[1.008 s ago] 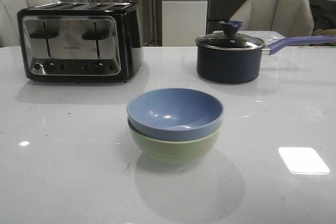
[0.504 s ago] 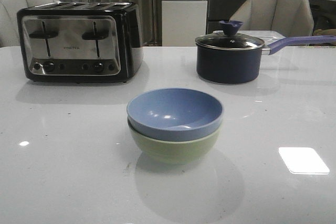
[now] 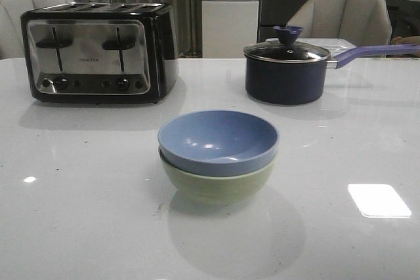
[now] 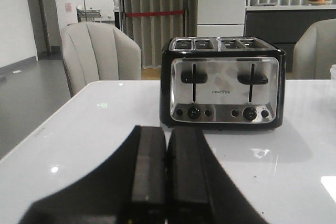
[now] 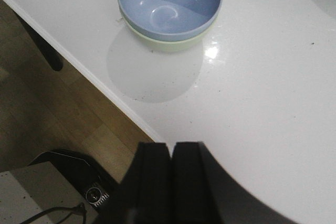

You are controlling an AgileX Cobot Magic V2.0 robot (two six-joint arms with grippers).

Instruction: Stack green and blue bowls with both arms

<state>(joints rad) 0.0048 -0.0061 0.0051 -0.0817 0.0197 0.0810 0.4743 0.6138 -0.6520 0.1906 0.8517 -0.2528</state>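
On the table [image 3: 79, 214], the blue bowl [image 3: 218, 141] was nested in the green bowl [image 3: 216, 185]; the left gripper [image 4: 166, 182] and right gripper [image 5: 170, 182] were pressed together, empty.

Two bowls [image 3: 218, 155], one toaster [image 3: 98, 52], one saucepan [image 3: 287, 73]

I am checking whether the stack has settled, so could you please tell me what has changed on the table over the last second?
Nothing visibly changed. The pale blue matte bowl sits nested in the pale green matte bowl as before, with the black and chrome toaster and the dark navy lidded saucepan behind them in the same places.
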